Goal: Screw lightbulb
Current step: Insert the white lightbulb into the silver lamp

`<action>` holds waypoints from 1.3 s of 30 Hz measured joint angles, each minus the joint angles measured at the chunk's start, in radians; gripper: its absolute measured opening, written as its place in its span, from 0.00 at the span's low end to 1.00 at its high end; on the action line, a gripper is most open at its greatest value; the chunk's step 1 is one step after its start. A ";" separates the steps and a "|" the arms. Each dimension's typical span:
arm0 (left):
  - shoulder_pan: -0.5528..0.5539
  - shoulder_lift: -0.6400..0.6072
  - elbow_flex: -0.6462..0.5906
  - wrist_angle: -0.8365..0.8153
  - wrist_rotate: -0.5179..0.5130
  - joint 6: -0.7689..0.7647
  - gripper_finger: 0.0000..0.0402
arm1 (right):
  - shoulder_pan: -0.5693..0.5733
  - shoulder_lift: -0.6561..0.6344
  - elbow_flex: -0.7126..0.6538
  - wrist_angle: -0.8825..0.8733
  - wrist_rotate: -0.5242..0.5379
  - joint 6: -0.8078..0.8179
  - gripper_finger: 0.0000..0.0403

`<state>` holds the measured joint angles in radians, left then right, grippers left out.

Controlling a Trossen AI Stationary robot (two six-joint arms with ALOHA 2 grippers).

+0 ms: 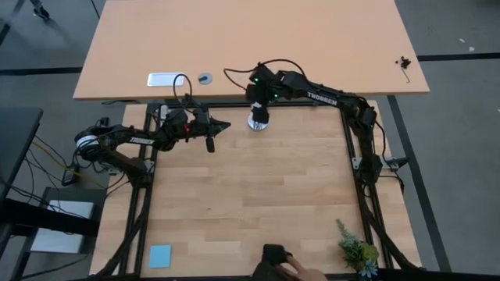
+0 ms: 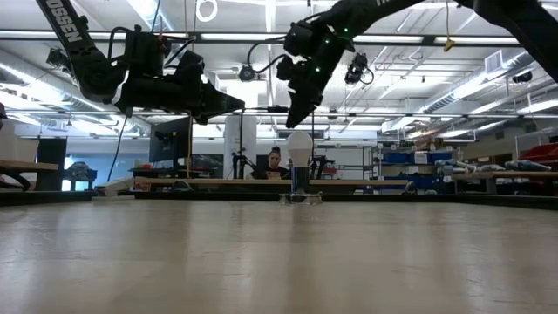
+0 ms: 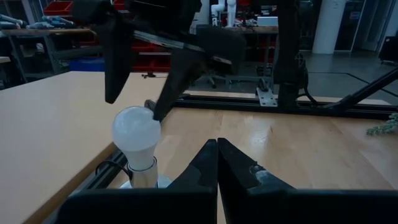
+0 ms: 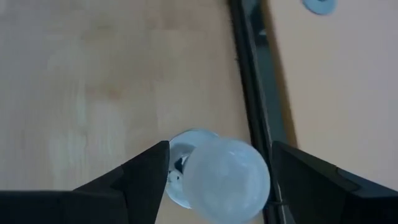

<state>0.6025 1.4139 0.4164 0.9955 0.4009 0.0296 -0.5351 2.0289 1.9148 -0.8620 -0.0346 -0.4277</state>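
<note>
The white lightbulb (image 2: 299,146) stands upright with its base in the round silver socket disc (image 1: 258,123) at the table's far middle. It also shows in the left wrist view (image 3: 136,132) and the right wrist view (image 4: 227,179). My right gripper (image 4: 221,165) is open and points down just above the bulb, one finger on either side of its dome. I see no plain touch. My left gripper (image 3: 217,155) is shut and empty. It is held level above the table to the left of the bulb (image 1: 223,126) and points toward it.
A black frame rail (image 1: 234,103) runs along the far edge just behind the socket, with a second tabletop (image 1: 328,47) beyond it. A person's hand (image 1: 283,264), a small plant (image 1: 358,251) and a blue square (image 1: 160,255) are at the near edge.
</note>
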 joint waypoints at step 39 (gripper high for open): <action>0.000 0.000 0.000 -0.039 -0.044 -0.012 0.01 | 0.039 -0.018 0.032 -0.010 0.169 0.404 0.65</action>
<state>0.6022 1.4136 0.4164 0.9563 0.3570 0.0176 -0.4962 2.0106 1.9465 -0.8719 0.1342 -0.0240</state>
